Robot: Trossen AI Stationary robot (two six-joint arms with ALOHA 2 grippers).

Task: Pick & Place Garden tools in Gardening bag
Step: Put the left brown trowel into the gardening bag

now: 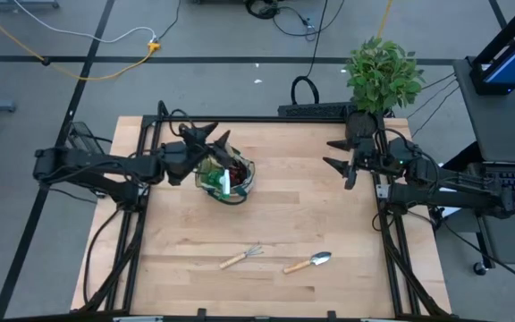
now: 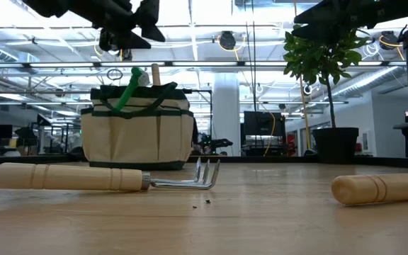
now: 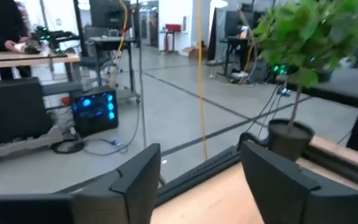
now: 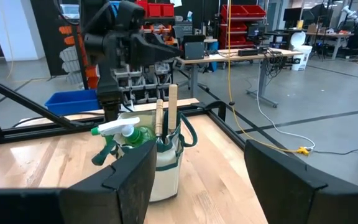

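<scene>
The tan gardening bag [image 1: 227, 176] with green trim stands at the table's far left; a green spray bottle [image 4: 120, 134] and two wooden handles [image 4: 165, 115] stick up out of it. My left gripper [image 1: 215, 140] is open and empty, above the bag's far-left rim. A wooden-handled hand rake [image 1: 240, 258] and a trowel [image 1: 308, 262] lie flat near the table's near edge; the low view shows the rake [image 2: 105, 177] and the trowel's handle [image 2: 381, 188]. My right gripper [image 1: 338, 154] is open and empty at the far right.
A potted leafy plant [image 1: 381, 76] stands at the far right corner, just behind my right arm. Black frame rails [image 1: 141, 224] run along the table's left and right sides. Bare wood lies between the bag and the two tools.
</scene>
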